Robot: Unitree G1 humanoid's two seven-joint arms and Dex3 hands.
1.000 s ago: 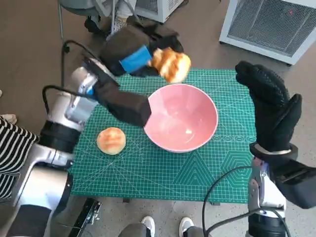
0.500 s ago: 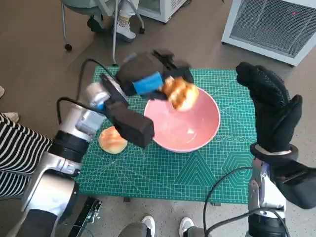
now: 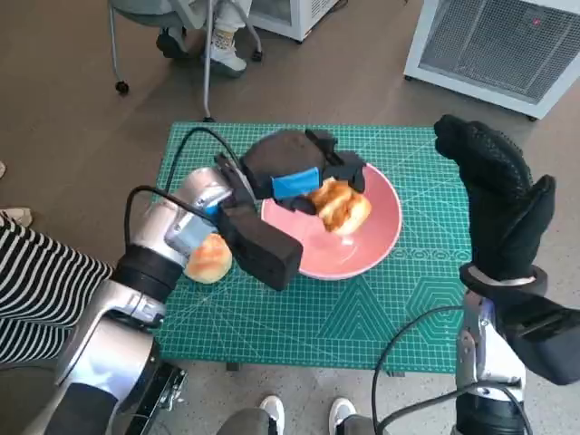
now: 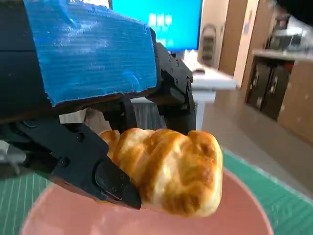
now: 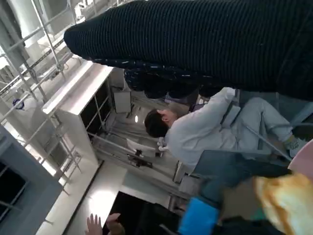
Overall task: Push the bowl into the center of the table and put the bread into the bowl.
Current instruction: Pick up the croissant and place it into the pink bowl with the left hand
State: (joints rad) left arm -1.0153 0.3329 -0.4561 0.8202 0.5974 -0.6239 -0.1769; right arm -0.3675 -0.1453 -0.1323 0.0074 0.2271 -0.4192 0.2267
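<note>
Left robot hand, black with blue tape, pinches a braided bread roll between its fingers and holds it low over the pink bowl; the left wrist view shows the roll gripped from both sides, with the bowl's pink floor directly beneath and not yet clearly touching it. One second ago the same roll was carried beyond the bowl's far rim; half a second ago it hung above the rim; now it sits inside the rim line, so the arm has swung the roll inward and downward.

Nearest the camera, the right robot hand in its knitted glove stands raised at the near right edge of the surface, fingers extended together, holding nothing and unchanged in pose. A second, round bun lies on the green mat beside the left forearm, just outside the bowl. The bowl rests roughly mid-surface, slightly toward the far side, suggesting the push is done. Beyond the surface, a chair base and a person's feet appear on the floor.

Judged from these positions, release of the roll is the step in hand; the round bun remains to be placed.
</note>
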